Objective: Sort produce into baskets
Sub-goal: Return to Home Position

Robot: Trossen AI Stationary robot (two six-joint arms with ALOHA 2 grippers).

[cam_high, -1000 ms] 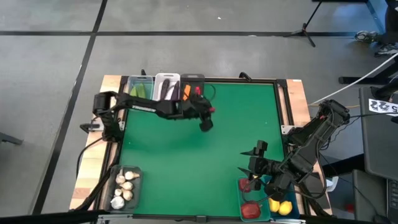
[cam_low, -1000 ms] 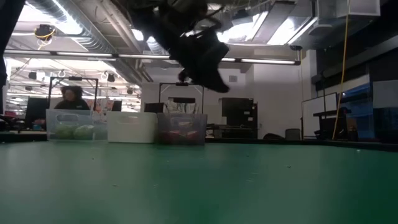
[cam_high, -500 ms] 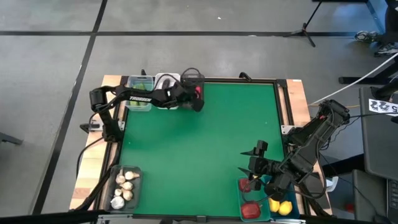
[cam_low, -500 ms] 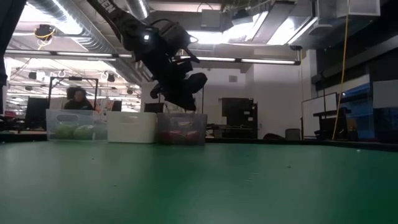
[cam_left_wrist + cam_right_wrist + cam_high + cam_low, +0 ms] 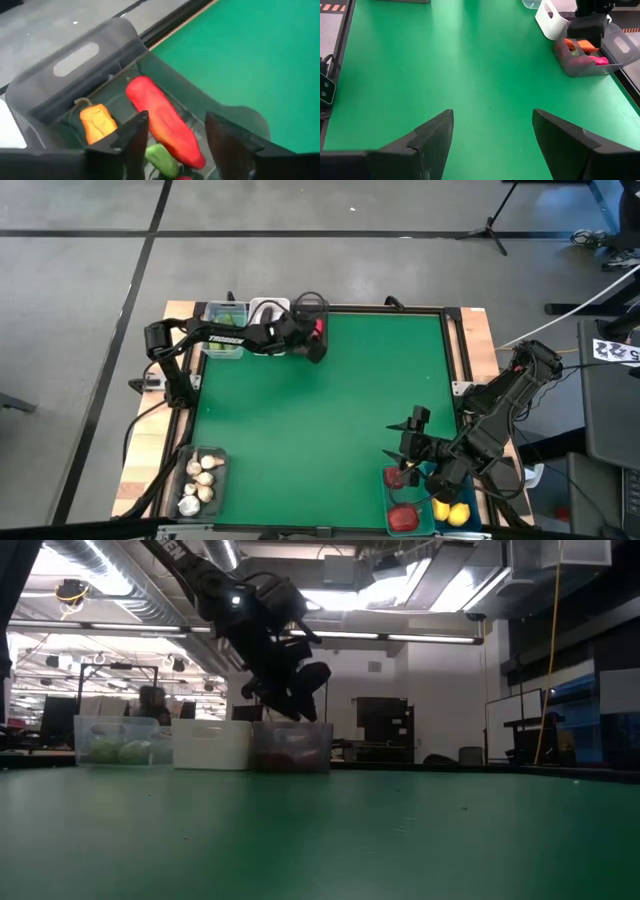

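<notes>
The left gripper [image 5: 315, 345] hangs just above the dark translucent bin [image 5: 309, 304] at the far edge of the green table [image 5: 320, 410], clear of its rim in the low view. Its 2 fingers [image 5: 131, 141] are about half open and carry nothing. Below them, inside that bin, the red chili [image 5: 162, 120] lies lengthwise with the orange pepper [image 5: 97, 123] just beside it. A green piece [image 5: 160, 157] sits against the chili's end, perhaps its stem, though the wrist view does not settle it. In the same far row, the white bin [image 5: 266, 310] stands next to the dark one, and the clear bin [image 5: 225, 316], with green produce [image 5: 118, 752] in it, comes after that. The right gripper [image 5: 403, 442] waits high over the near right corner, its fingers [image 5: 434, 136] wide apart and empty, pointing across bare table. Next to it are the teal and blue bins [image 5: 388, 498], one with red round fruits [image 5: 403, 517], the other with lemons [image 5: 457, 514]. At the near left corner, the dark grey bin [image 5: 222, 470] holds the garlic bulbs [image 5: 200, 480].
</notes>
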